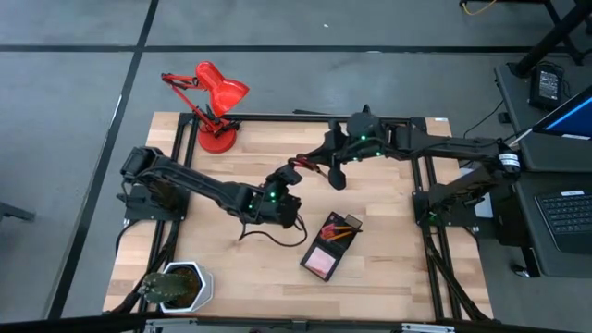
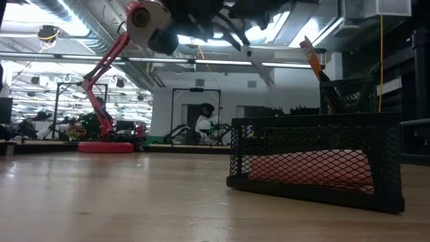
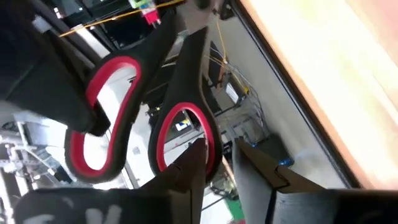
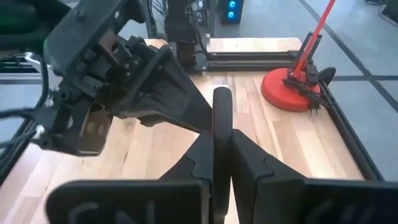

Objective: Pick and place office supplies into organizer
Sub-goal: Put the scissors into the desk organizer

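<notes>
No readable text, label, brand, number or sign in these views, except a few letters on the gripper fingers.

grey floor (image 1: 74,139), ceiling strip lights (image 2: 201,60), laptop (image 1: 566,213)

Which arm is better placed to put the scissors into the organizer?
Probably right: the right end effector holds the scissors by a handle loop, blades free for the organizer. The left end effector is opening.
</notes>
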You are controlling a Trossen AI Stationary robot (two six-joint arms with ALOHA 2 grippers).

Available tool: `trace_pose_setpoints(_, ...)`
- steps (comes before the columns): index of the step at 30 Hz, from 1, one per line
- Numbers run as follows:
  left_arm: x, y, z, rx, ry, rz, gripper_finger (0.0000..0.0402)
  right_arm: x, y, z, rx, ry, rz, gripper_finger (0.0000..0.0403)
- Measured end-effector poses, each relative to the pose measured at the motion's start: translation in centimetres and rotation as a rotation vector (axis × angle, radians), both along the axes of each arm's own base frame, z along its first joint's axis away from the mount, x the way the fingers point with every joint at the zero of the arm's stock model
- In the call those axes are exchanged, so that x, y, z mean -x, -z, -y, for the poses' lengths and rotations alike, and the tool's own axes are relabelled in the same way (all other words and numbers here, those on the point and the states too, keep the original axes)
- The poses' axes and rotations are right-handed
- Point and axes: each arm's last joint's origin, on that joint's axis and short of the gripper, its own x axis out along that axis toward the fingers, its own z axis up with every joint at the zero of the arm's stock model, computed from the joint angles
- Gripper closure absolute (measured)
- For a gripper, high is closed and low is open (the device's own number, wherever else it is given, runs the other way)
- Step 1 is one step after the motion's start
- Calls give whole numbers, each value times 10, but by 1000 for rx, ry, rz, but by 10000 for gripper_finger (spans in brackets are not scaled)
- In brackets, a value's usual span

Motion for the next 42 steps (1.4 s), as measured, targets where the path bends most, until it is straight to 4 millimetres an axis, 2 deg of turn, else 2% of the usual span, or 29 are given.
trace_pose_setpoints(4, 4, -14, 8, 23, 27, 80, 320, 8, -7, -1, 3, 5, 8, 377)
trace_pose_setpoints(10, 19, -45, 25, 88, 92, 252, 318, 14, -4, -1, 4, 29, -47, 377)
trace_pose_setpoints(15, 37, -66, 27, 329, 149, 471, 325, 15, -6, -7, 38, 24, -44, 377)
trace_pose_setpoints(21, 60, -88, 20, 612, 195, 653, 374, 32, -19, -26, 124, 42, -12, 377)
trace_pose_setpoints(24, 72, -89, 17, 712, 224, 682, 396, 46, -20, -38, 150, 61, 29, 377)
trace_pose_setpoints(28, 88, -88, 11, 831, 225, 749, 399, 68, -10, -52, 152, 92, 101, 377)
trace_pose_setpoints(33, 98, -81, 8, 890, 240, 809, 400, 96, -1, -69, 132, 64, 297, 377)
trace_pose_setpoints(42, 102, -54, 7, 938, 272, 864, 400, 130, 43, -93, 71, 89, 399, 377)
